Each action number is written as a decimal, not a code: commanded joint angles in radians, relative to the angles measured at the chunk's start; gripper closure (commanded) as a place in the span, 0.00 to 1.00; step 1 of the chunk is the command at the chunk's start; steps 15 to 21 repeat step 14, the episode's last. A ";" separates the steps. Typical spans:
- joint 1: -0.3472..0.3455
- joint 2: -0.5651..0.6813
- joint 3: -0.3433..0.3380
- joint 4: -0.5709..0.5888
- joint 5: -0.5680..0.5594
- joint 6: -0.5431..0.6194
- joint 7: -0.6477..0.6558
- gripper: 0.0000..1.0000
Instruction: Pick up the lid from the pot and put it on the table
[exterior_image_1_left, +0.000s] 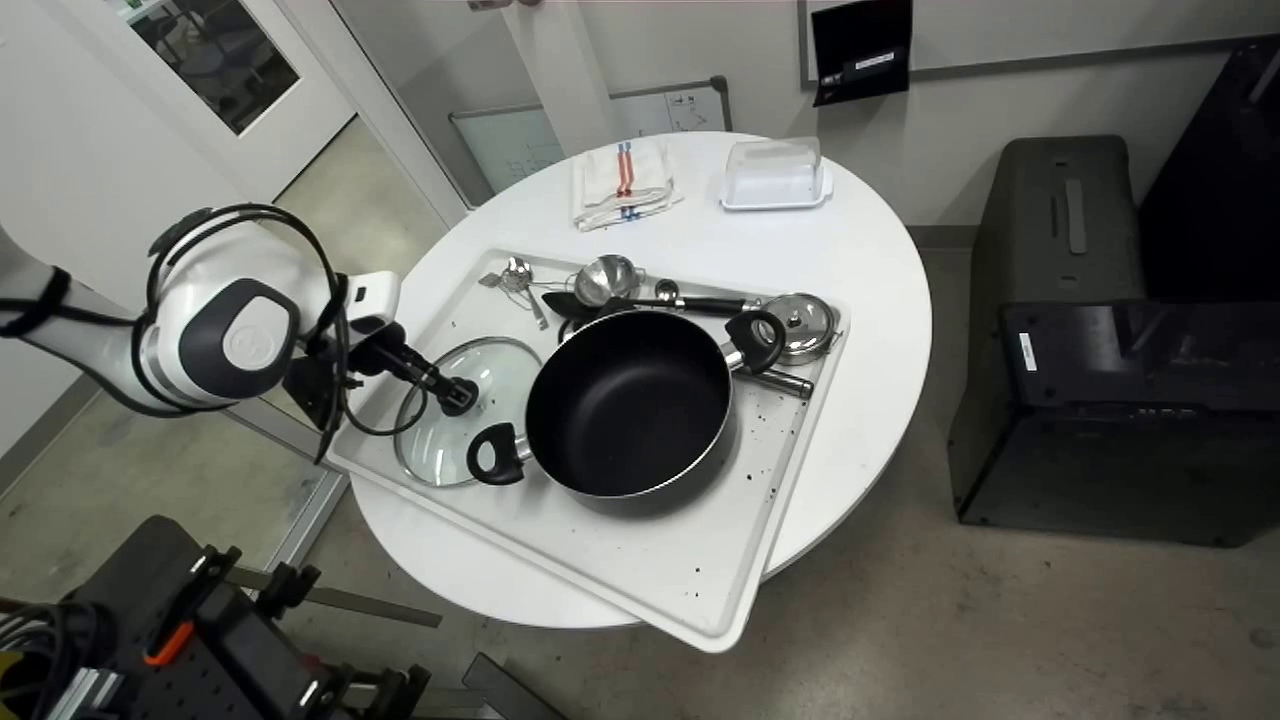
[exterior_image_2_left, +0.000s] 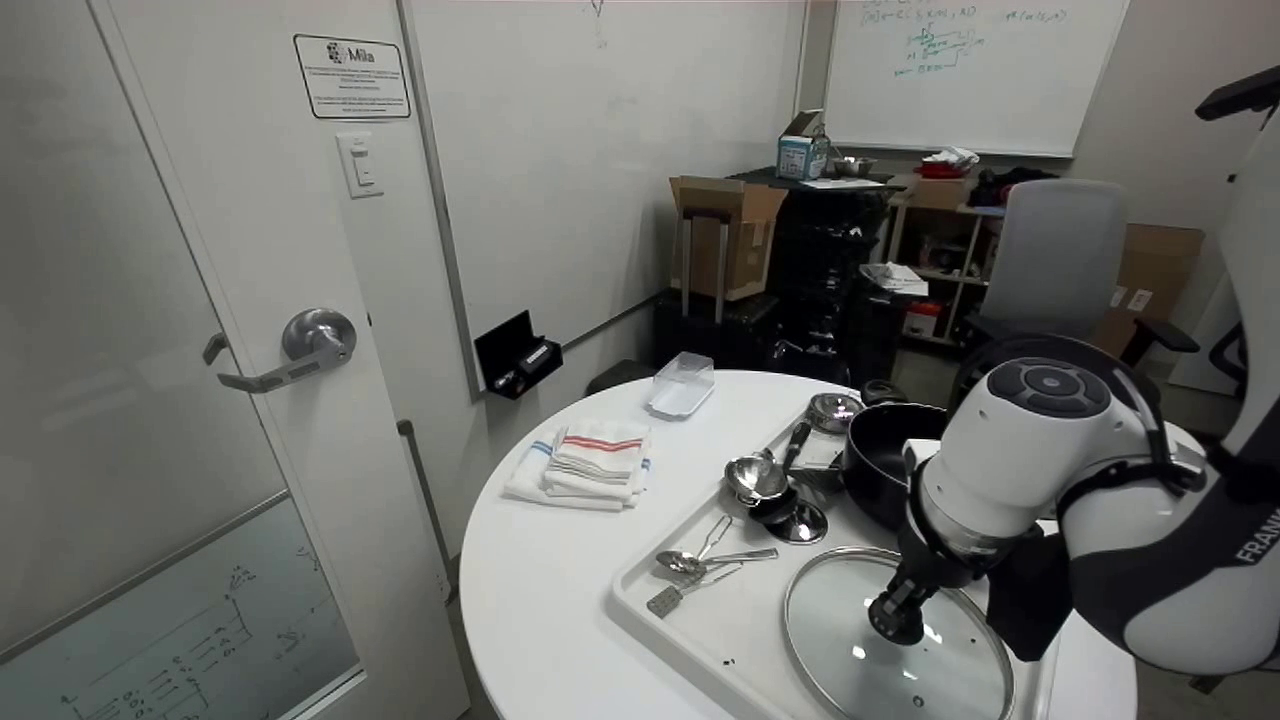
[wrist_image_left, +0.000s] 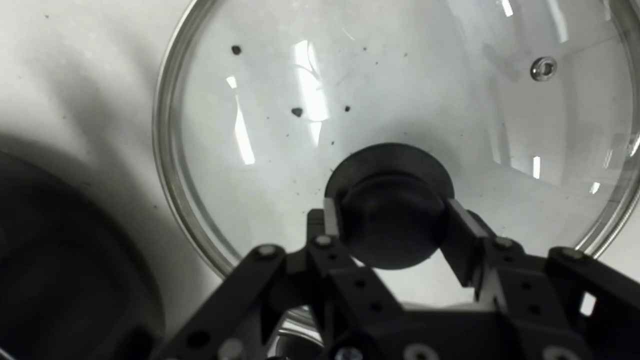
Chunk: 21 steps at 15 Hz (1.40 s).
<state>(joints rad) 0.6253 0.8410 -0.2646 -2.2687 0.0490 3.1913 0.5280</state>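
Note:
The round glass lid (exterior_image_1_left: 505, 385) with its metal rim lies on the white tray, beside the black pot. It also shows in an exterior view (exterior_image_2_left: 850, 650) and the wrist view (wrist_image_left: 400, 65). My gripper (wrist_image_left: 392, 212) has a finger on each side of the lid's dark knob, and both pads appear to touch it. The gripper is over the lid in both exterior views (exterior_image_1_left: 458, 392) (exterior_image_2_left: 897, 612). The pot (exterior_image_1_left: 630, 400) stands uncovered on the tray, one side handle over the lid's edge. The round white table (exterior_image_1_left: 870, 270) is under the tray.
The white tray (exterior_image_1_left: 640, 555) has a raised rim and overhangs the table. Metal utensils, a strainer (exterior_image_1_left: 606, 280) and a small shiny lidded pot (exterior_image_1_left: 805, 325) lie behind the pot. A folded towel (exterior_image_1_left: 625, 180) and a butter dish (exterior_image_1_left: 775, 178) stand on the table's back part.

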 joint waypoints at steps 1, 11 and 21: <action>0.000 0.002 0.006 0.013 0.080 0.011 -0.073 0.75; -0.024 -0.063 0.032 -0.030 0.117 0.011 -0.120 0.00; -0.037 -0.104 0.048 -0.060 0.114 0.007 -0.134 0.00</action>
